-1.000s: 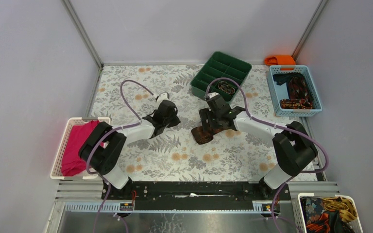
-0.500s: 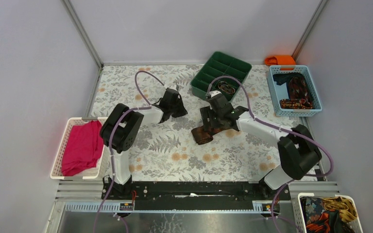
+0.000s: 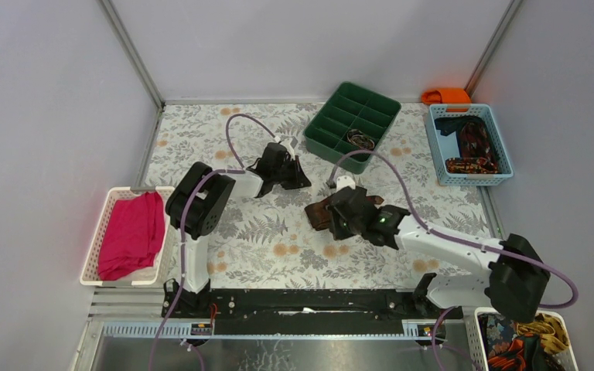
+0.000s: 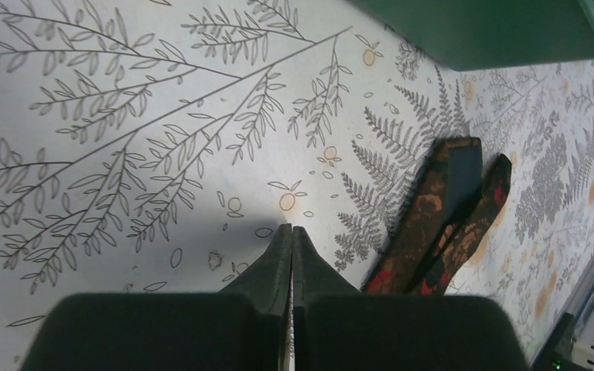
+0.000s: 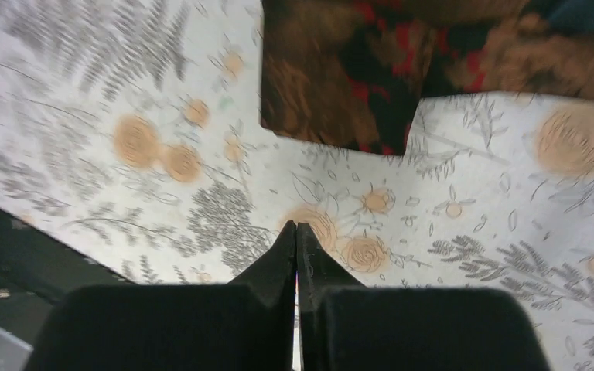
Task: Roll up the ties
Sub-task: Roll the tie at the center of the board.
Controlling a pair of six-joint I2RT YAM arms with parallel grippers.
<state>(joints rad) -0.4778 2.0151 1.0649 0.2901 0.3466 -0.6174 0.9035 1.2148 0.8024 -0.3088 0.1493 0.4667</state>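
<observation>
Running roughly left-right: folded tie [image 3: 319,215]

The folded tie [image 3: 321,213] is woven cloth, brown and orange-printed, with a faint sheen. The table cover [image 3: 278,247] under it looks matt and smooth, with a printed fern pattern. The green tray [image 3: 363,104] at the far edge is smooth plastic. The white basket [image 3: 97,239] and blue basket [image 3: 476,180] are plastic lattice. The magenta cloth [image 3: 128,232] is soft and matt. The left gripper [image 4: 291,229] is matt black plastic.

Your fern-printed table [image 3: 263,255] carries a folded brown tie [image 3: 317,216] at its middle, a green divided tray [image 3: 339,117] behind it, a blue basket [image 3: 461,107] far right.
</observation>
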